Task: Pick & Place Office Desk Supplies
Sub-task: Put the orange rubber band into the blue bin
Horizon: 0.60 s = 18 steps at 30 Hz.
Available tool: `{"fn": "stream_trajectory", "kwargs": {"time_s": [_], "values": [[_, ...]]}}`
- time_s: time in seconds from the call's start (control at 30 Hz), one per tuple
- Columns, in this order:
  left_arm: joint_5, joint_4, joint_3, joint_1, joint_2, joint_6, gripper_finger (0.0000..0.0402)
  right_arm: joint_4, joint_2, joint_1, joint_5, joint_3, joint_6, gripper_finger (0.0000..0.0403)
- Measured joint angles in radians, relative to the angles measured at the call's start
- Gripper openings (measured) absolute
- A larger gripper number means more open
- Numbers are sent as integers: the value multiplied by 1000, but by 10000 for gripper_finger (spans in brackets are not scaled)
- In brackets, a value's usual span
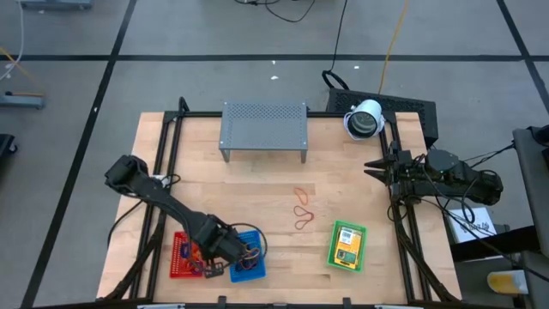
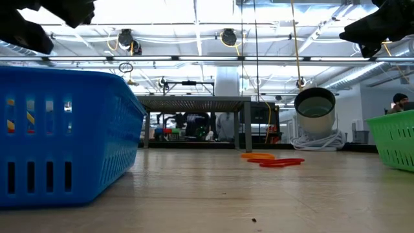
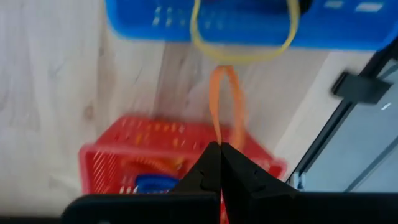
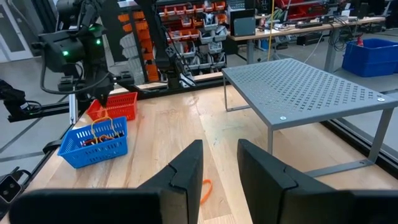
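Hanging straight down from the clenched left gripper (image 3: pixel 219 148), an orange rubber band (image 3: pixel 225 102) is held above the edge of the red basket, long axis vertical, while the right gripper (image 4: pixel 219 163), fingers parted and empty, is parked well away.

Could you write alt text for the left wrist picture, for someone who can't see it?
The left gripper, fingers pinched shut, holds an orange rubber band that hangs between a red basket and a blue basket, over a wooden table.
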Motion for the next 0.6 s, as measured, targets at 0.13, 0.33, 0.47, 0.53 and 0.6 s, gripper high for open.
{"fn": "stream_trajectory", "kwargs": {"time_s": [0.13,0.33,0.47,0.53,0.6], "values": [[-33,73,1,8,2,-4,0,0,0,0,0,0,0,89],[-100,172,3,30,2,-28,0,0,0,0,0,0,0,89],[-154,202,31,43,2,-30,0,0,0,0,0,0,0,89],[-192,209,46,50,2,-30,0,0,0,0,0,0,0,89],[-219,227,58,59,2,-30,0,0,0,0,0,0,0,89]]}}
